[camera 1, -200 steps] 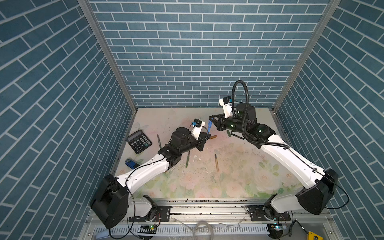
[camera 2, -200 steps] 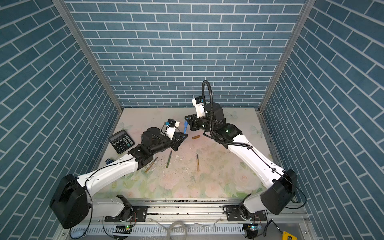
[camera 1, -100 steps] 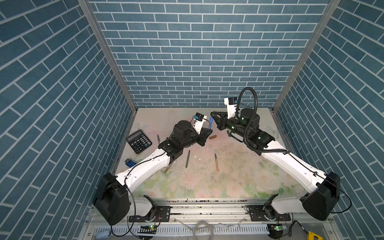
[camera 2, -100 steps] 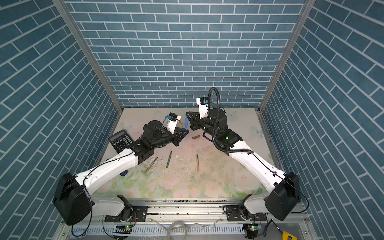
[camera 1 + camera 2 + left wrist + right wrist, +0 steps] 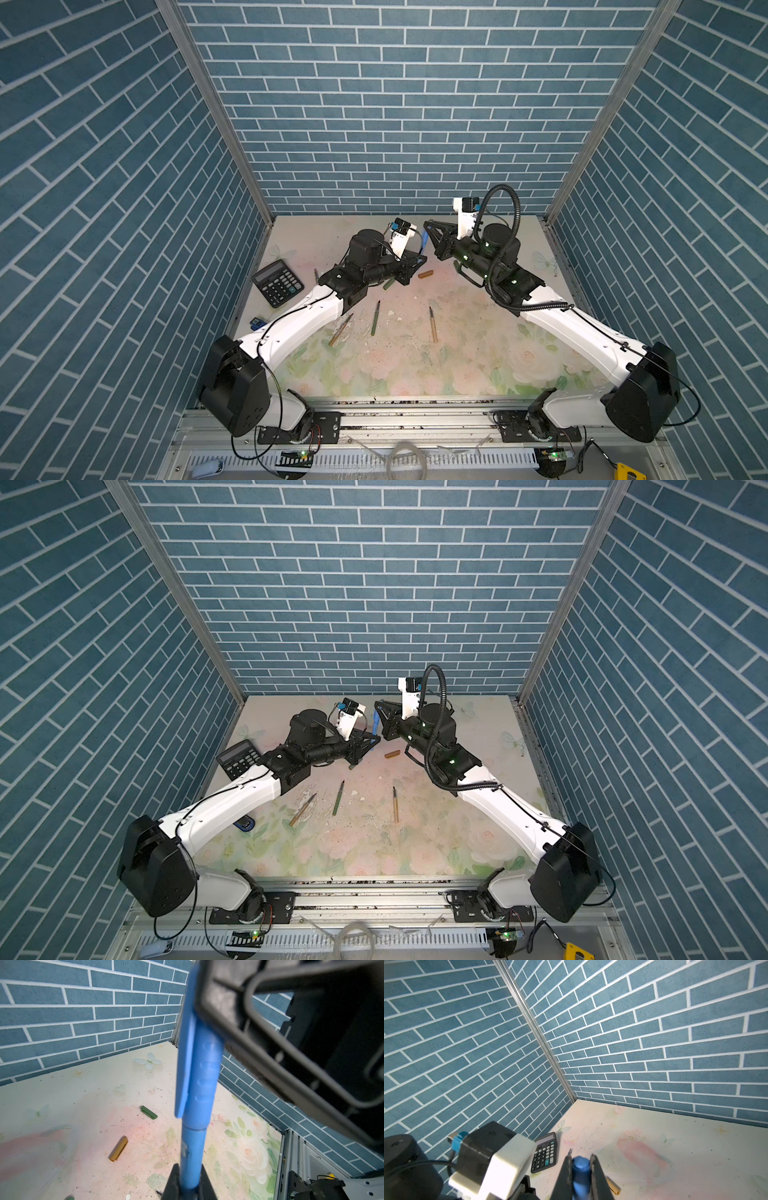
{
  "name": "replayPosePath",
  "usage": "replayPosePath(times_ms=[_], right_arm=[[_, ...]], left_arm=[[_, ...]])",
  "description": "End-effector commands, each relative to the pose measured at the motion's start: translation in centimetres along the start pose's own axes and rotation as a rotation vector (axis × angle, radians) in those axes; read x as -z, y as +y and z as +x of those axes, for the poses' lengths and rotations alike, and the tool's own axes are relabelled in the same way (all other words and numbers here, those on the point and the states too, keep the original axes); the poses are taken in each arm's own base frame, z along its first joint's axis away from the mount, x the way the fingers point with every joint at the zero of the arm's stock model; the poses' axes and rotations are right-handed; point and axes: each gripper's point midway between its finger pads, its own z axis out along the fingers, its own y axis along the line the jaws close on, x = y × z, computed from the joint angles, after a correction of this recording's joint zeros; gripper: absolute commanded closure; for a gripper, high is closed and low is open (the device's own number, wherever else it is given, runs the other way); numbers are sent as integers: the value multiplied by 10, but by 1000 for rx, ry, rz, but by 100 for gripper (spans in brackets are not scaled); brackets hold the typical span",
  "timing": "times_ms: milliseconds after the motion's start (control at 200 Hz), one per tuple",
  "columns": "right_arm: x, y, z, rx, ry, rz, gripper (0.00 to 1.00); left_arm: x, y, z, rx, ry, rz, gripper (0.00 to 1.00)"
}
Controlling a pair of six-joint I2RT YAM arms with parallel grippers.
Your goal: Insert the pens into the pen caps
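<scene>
Nearby, calculator [image 5: 544, 1153], tan cap [image 5: 118, 1148], green cap [image 5: 149, 1112]

The blue pen cap [image 5: 204, 1076] looks smooth matt plastic (moulded ridges), the floral tabletop [image 5: 83, 1105] matt and scuffed.

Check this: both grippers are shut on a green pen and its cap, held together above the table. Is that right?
Not green: the left wrist view shows the pen and cap are blue. The left gripper is shut on the pen, the right gripper on the cap, held together above the table.
</scene>
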Motion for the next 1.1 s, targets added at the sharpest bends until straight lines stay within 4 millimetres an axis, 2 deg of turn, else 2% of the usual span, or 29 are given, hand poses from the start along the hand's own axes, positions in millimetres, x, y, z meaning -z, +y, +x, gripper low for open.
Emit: replayPosePath(times_ms=[0,165,230,310,400,500,585,715,845,945,1095], right_arm=[[22,-8,162,-108,559,-10,94],[25,-11,170,-119,579,3,93],[25,-11,167,-117,575,3,93],[22,-8,157,-105,565,2,92],[16,0,131,-69,524,-13,91],[9,6,99,-24,468,-11,87],[5,14,71,1,424,-19,76],[6,31,30,33,337,-50,60],[15,41,10,59,294,-69,50],[19,42,7,78,299,-62,50],[11,58,-2,85,298,-136,52]], left_arm=[[85,4,-187,-69,-633,-102,100],[93,10,-191,-77,-641,-111,100],[90,11,-186,-91,-619,-109,100],[82,11,-171,-95,-566,-88,100],[66,16,-134,-72,-466,-58,100],[60,23,-94,-40,-398,-48,100],[56,25,-66,-17,-340,-34,100],[52,27,-36,8,-278,-17,100],[52,26,-26,17,-256,-5,100],[53,21,-25,15,-260,18,100],[54,16,-26,19,-273,47,100]])
